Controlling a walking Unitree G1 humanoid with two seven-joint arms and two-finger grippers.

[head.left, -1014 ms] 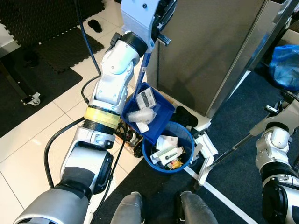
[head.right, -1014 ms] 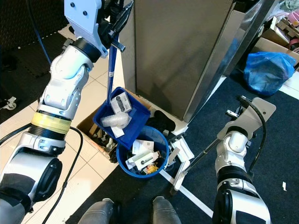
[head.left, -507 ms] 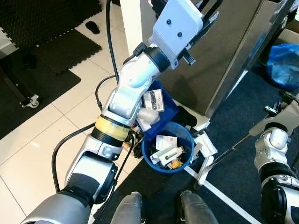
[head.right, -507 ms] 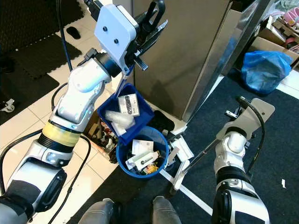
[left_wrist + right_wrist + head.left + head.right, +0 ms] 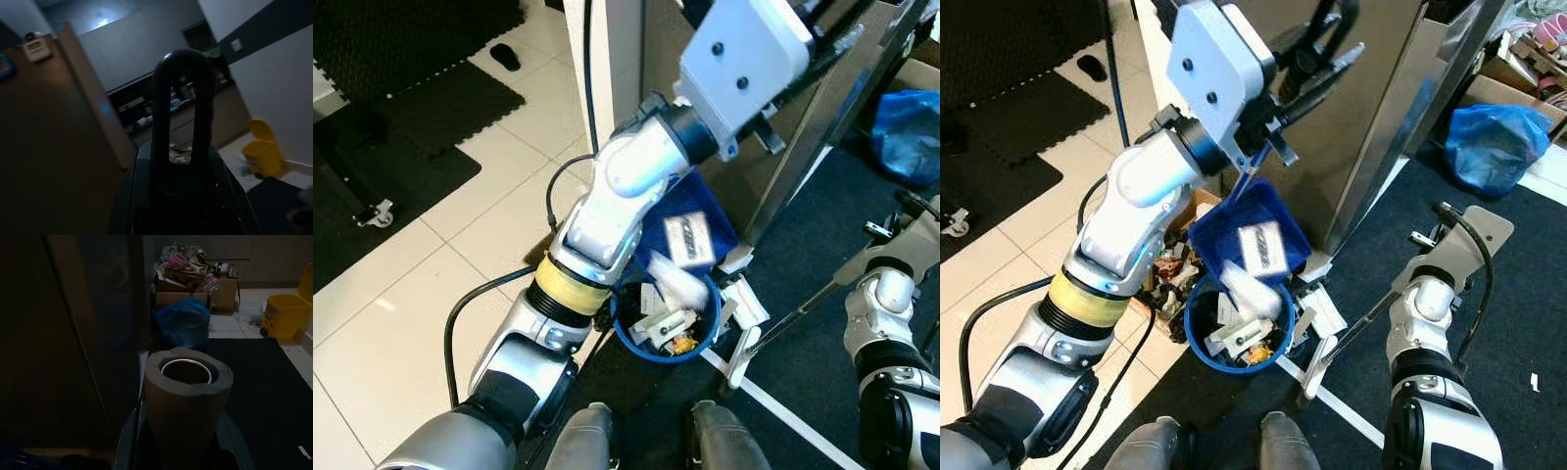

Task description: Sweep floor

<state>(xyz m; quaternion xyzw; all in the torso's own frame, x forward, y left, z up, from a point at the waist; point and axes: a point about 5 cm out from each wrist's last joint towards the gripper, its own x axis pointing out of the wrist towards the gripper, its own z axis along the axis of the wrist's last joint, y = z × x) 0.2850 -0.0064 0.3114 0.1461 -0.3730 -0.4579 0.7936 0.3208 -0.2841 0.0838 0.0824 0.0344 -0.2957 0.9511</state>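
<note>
Nearest, at the lower edge of the eye views: two grey knees, with dark carpet [image 5: 1489,245] to the right and pale floor tiles [image 5: 401,284] to the left.

Just beyond the knees, a round blue bin [image 5: 1200,345] on the floor, filled with white packets and scraps. Beside it, on the right, a white broom head [image 5: 1317,357] resting on the carpet, its thin dark broom pole [image 5: 1371,315] slanting up toward the right arm. Right gripper [image 5: 188,450] closed around the broom's thick grey handle end [image 5: 188,396], whose hollow top faces the wrist camera.

Directly above the bin, a blue dustpan [image 5: 1224,230] tipped steeply over the rim, a white labelled packet [image 5: 1261,249] lying in it and a clear plastic wrapper [image 5: 1246,284] sliding out at its lower lip into the bin. Rising from the pan, a thin blue dustpan handle [image 5: 1246,178], ending in a black loop grip [image 5: 183,122]. Left gripper [image 5: 1307,69] raised high, clamped on that loop grip.

Behind, a tall grey cabinet [image 5: 1371,108]. Farther off on the right, a blue plastic bag [image 5: 1494,147]; on the left, black floor mats [image 5: 421,98]. In the wrist views, far back, a yellow bin [image 5: 281,316] and cardboard boxes of clutter [image 5: 195,281].
</note>
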